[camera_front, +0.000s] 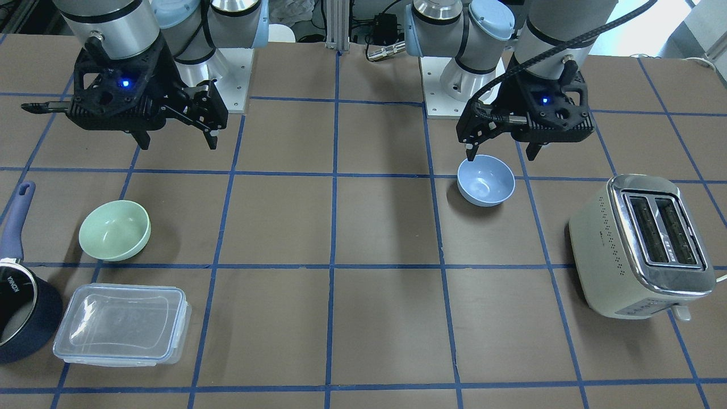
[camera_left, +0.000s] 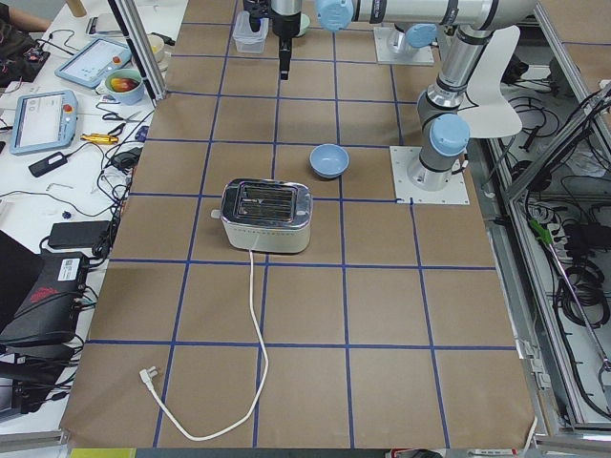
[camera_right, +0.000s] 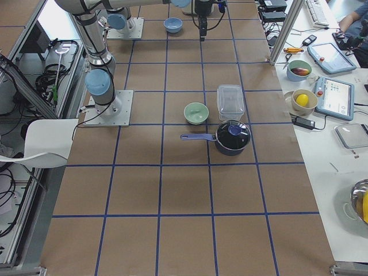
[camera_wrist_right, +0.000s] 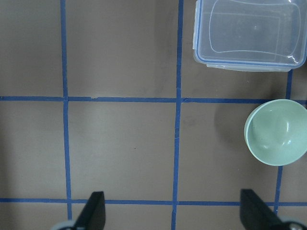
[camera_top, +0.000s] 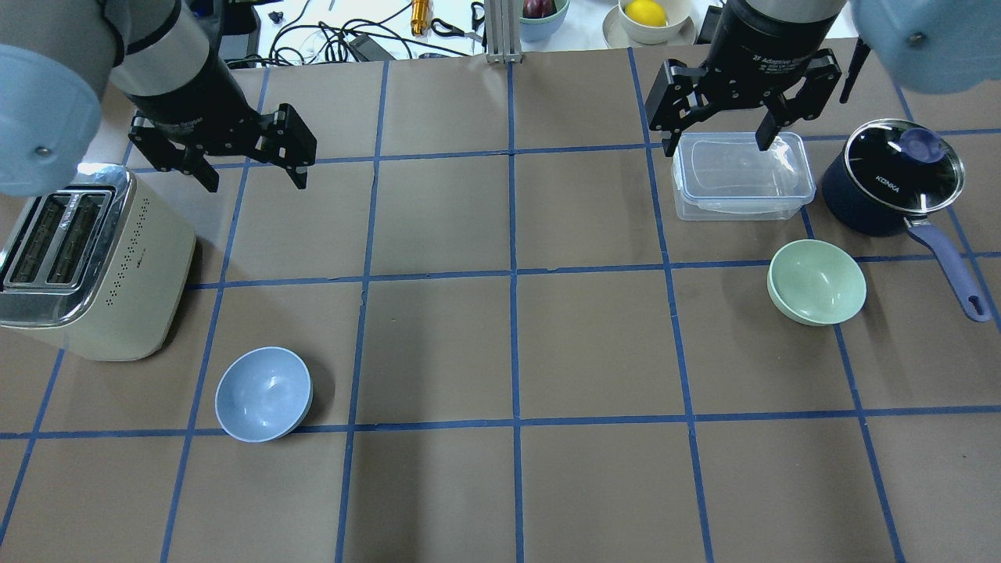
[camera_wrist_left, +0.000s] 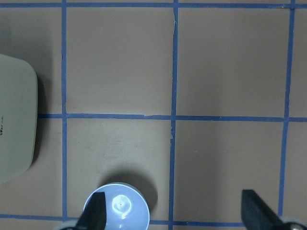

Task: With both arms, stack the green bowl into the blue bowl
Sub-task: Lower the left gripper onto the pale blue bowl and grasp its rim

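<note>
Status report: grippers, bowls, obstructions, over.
Open and empty: left gripper, right gripper. Unstacked, far apart: green bowl, blue bowl. Crowding green bowl: container, saucepan; toaster by blue bowl.

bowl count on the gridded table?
2: the green bowl on the robot's right, beside the container and saucepan; the blue bowl on its left, near the toaster. None looks hidden.

green bowl [camera_top: 817,281]: smooth matt plastic | blue bowl [camera_top: 263,393]: smooth, slight sheen | toaster [camera_front: 642,245]: chrome top | container [camera_front: 121,324]: clear plastic
</note>
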Controlling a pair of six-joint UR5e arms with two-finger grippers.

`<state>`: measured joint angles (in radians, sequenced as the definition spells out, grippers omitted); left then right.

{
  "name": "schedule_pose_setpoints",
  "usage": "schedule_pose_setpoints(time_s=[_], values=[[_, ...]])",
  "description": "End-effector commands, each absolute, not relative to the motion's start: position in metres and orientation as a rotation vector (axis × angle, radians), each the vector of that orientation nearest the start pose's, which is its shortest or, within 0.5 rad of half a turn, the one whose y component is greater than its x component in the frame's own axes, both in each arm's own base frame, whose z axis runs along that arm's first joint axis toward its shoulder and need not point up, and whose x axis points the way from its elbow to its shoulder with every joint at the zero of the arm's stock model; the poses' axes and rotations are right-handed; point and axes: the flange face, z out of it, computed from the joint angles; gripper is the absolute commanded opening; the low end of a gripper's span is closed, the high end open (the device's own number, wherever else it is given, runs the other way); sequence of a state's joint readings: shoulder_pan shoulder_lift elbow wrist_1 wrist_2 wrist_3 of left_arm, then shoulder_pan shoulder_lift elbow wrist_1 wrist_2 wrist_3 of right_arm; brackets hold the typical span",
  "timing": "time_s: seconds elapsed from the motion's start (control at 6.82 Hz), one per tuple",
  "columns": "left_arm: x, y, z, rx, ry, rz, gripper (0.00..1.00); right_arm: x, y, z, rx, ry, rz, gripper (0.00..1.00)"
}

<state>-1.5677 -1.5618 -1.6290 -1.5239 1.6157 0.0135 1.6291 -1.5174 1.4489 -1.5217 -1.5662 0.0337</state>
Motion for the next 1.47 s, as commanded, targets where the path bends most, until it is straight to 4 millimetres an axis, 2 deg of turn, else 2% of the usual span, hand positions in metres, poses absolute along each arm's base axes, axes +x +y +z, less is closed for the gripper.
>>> schedule_pose_setpoints(time_s=[0.0, 0.15, 0.29, 0.44, 0.73, 0.88, 1.03, 1.17, 1.32], values=[[-0.115, -0.454, 0.353, 0.021, 3.069, 0.192, 1.0, 0.164, -0.507, 0.516, -0.039, 3.136, -0.029, 1.0], [-0.107, -0.438, 0.288, 0.017, 3.077, 0.159, 1.0, 0.164, -0.507, 0.516, -0.039, 3.136, -0.029, 1.0], [-0.101, -0.427, 0.247, -0.009, 3.077, 0.073, 1.0, 0.164, -0.507, 0.516, -0.036, 3.134, -0.028, 1.0], [-0.096, -0.406, 0.215, -0.028, 3.075, 0.147, 1.0, 0.164, -0.507, 0.515, -0.034, 3.134, -0.026, 1.0], [-0.097, -0.363, 0.176, -0.04, 3.078, 0.247, 1.0, 0.164, -0.508, 0.515, -0.036, 3.134, -0.028, 1.0], [-0.097, -0.367, 0.175, -0.018, 3.079, 0.176, 0.94, 0.164, -0.508, 0.515, -0.036, 3.136, -0.028, 1.0], [-0.099, -0.367, 0.177, 0.044, 3.079, 0.151, 0.51, 0.164, -0.508, 0.513, -0.036, 3.136, -0.024, 1.0], [-0.099, -0.367, 0.182, 0.075, 3.077, 0.133, 0.01, 0.164, -0.508, 0.513, -0.036, 3.136, -0.021, 1.0], [-0.098, -0.37, 0.188, 0.074, 3.076, 0.103, 0.0, 0.164, -0.508, 0.513, -0.036, 3.136, -0.024, 1.0]])
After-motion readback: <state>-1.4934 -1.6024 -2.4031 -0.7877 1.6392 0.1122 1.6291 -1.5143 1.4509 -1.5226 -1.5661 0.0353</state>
